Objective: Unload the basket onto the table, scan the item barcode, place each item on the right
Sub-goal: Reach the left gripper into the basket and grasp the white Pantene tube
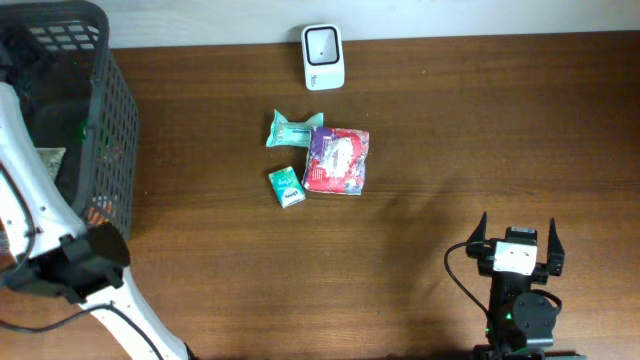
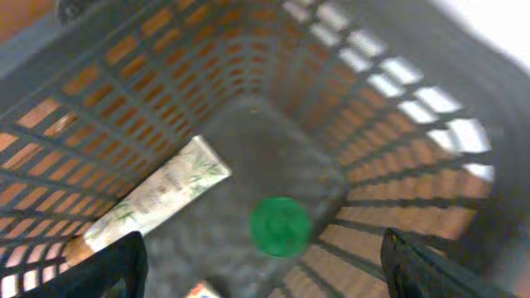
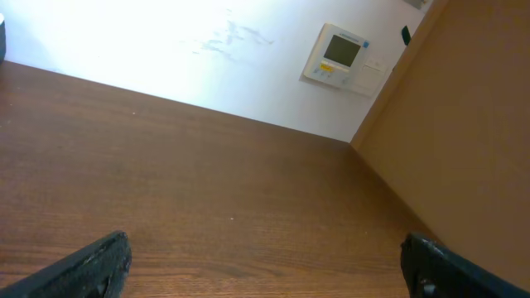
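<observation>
Left gripper (image 2: pixel 262 252) was found hanging over the inside of the grey basket (image 2: pixel 397 124), with its two fingers (image 2: pixel 116 269) spread wide and gripping nothing. On the basket floor beneath it lay a pale tube (image 2: pixel 157 203) with a leaf print, set on a slant with one end against the wall. Just beside the tube's other end was a round green object (image 2: pixel 280 225), too blurred for me to identify. A corner of some further item (image 2: pixel 199 290) showed at the lower edge of that view, and I could not tell what it was. From overhead, my left arm (image 1: pixel 35 200) reached up into the basket at the far left corner of the table (image 1: pixel 450 120). Right gripper (image 1: pixel 516 230) stood low at the near right of the table, well apart from all goods, with its jaws fully apart and empty. Its own camera showed only bare wood, a white wall (image 3: pixel 166 41) and a small wall panel (image 3: pixel 341 56). The white scanner (image 1: pixel 323 55) stood upright at the far edge of the table, near the middle. The items to be scanned lay in a cluster in front of it. They were a teal packet (image 1: pixel 292 130), a red and purple bag (image 1: pixel 337 160) touching the packet's right end, and a small green box (image 1: pixel 286 186) just beside the bag's left lower corner. Neither gripper was near them.
</observation>
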